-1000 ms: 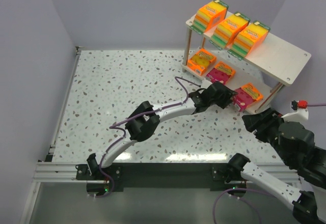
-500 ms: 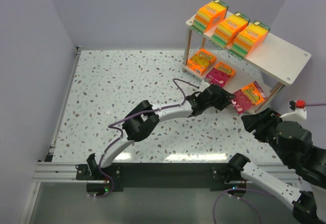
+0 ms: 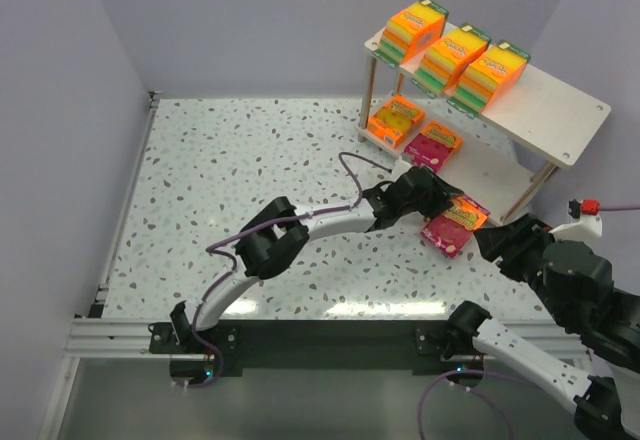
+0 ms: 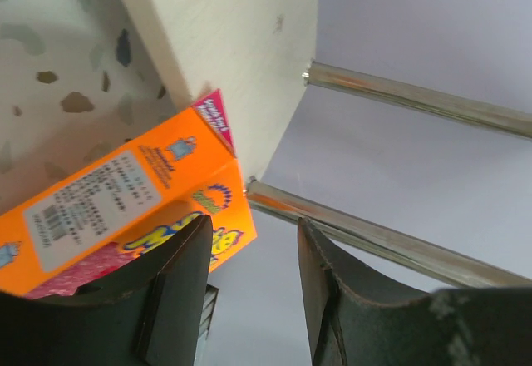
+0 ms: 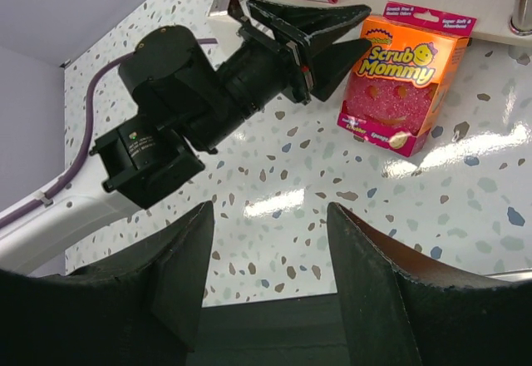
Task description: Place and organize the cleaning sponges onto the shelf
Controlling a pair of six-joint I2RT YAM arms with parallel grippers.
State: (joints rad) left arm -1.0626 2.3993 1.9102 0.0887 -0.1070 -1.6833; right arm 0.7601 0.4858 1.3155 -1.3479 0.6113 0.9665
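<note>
The shelf (image 3: 560, 110) stands at the back right. Three thick orange sponges (image 3: 457, 57) sit on its top board. An orange flat pack (image 3: 395, 120) and a magenta flat pack (image 3: 432, 145) lie on the lower board (image 3: 490, 170). A third flat pack (image 3: 453, 227), orange and pink, lies on the table just in front of the shelf. It also shows in the right wrist view (image 5: 405, 83) and the left wrist view (image 4: 125, 200). My left gripper (image 3: 440, 203) is open and empty beside this pack's far-left corner. My right gripper (image 3: 497, 242) is open and empty, just right of the pack.
The shelf's thin metal legs (image 4: 416, 100) and the edge of its lower board (image 4: 224, 42) are close in front of the left gripper (image 4: 253, 283). Lavender walls enclose the speckled table (image 3: 250, 180). A metal rail (image 3: 300, 335) runs along the near edge.
The orange-pink pack has come off the right end of the lower board and dropped onto the table nearer the arms. The left gripper has drawn back slightly. The right arm has barely moved.
</note>
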